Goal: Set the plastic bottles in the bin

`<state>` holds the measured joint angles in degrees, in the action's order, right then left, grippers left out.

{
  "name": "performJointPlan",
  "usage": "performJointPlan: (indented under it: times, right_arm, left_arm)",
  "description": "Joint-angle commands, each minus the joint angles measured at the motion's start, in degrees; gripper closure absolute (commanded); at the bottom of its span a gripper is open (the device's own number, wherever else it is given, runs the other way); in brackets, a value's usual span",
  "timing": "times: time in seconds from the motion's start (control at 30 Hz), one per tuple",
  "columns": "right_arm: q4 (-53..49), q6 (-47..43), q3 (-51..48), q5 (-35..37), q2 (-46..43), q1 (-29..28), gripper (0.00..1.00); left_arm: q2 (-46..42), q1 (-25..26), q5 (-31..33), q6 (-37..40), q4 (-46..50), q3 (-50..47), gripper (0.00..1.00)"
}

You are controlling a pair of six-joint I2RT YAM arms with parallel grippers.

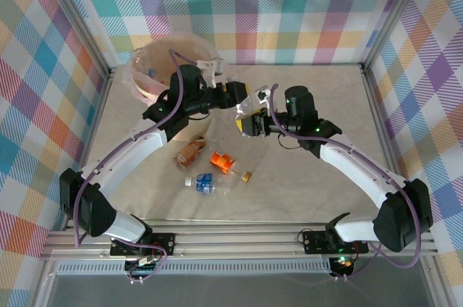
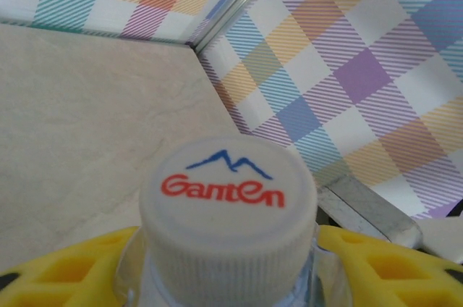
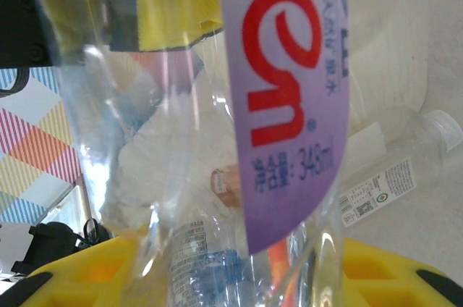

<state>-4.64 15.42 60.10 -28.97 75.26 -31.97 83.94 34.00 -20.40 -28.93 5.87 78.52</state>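
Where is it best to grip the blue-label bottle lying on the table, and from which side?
Probably at its labelled middle, from straight above, closing across its width. The blue-label bottle lies flat on the table, its length running left to right in the top view, so both long sides are free.

a purple, red-lettered label (image 3: pixel 289 68) is wrapping the clear bottle (image 3: pixel 145 148); a blue mountain is marking its white cap (image 2: pixel 228 209); plaid is covering the walls (image 1: pixel 289 3).
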Motion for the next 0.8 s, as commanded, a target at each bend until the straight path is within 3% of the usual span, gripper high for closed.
performJointPlan:
  times: [0.0, 0.17, 0.37, 0.47, 0.77]
  right_arm:
    - [3.0, 0.0, 0.6, -0.8, -1.8, -0.5, 0.54]
    - [2.4, 0.1, 0.5, -0.1, -2.3, -0.5, 0.42]
    - [0.7, -0.3, 0.5, 1.4, -4.2, -0.6, 0.1]
    - [-0.9, -0.6, 0.5, 2.8, -5.5, -0.6, 0.0]
    - [-3.5, -0.7, -1.3, 7.0, -10.2, -0.6, 0.0]
  left_arm:
    - [-0.8, 0.4, 0.7, 0.7, 0.1, 1.3, 0.53]
    - [-1.0, 0.4, 1.9, 1.1, 0.2, 1.3, 0.66]
    - [-2.1, 0.4, 6.0, 3.4, 2.1, 1.9, 0.71]
    - [-3.1, 0.3, 8.7, 5.8, 3.5, 3.2, 0.71]
    - [-5.8, -2.7, 20.1, 17.9, 5.2, 13.5, 0.74]
